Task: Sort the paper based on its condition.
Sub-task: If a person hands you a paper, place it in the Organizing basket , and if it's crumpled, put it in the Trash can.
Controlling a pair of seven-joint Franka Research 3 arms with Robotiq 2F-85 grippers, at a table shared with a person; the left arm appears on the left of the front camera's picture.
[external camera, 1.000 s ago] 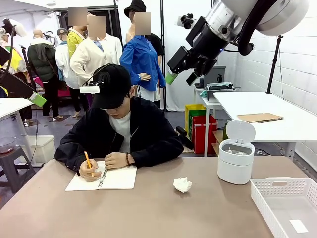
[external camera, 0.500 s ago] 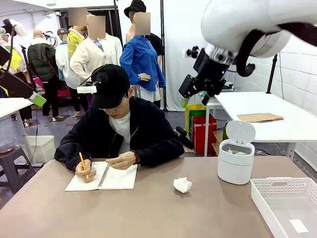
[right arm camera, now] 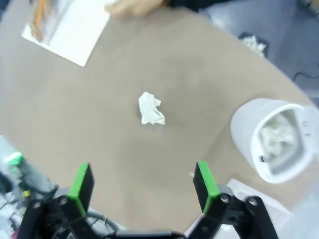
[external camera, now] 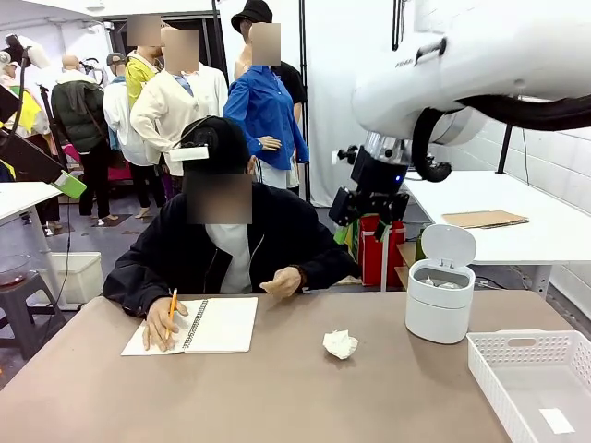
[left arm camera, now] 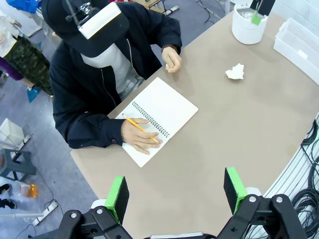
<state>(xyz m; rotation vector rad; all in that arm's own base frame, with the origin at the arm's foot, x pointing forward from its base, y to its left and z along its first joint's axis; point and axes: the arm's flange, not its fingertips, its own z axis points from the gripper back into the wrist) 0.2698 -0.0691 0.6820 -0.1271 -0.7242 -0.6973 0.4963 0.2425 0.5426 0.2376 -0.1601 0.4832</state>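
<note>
Paper (external camera: 340, 344), a crumpled wad, lies on the bench (external camera: 277, 397) between the notebook (external camera: 211, 325) and the white bin (external camera: 440, 295), touching nothing. Right end effector (external camera: 367, 214) hangs high above it, spread wide and empty; left end effector (left arm camera: 177, 191) is also wide and empty, well above the bench.

Right wrist view is motion-blurred throughout. The notebook (right arm camera: 65, 30) is cut off by the frame edge at 11 o'clock. The white bin's (right arm camera: 271, 142) contents can be made out. In the front view, the white basket (external camera: 534, 383) is cut off at 4 o'clock.
</note>
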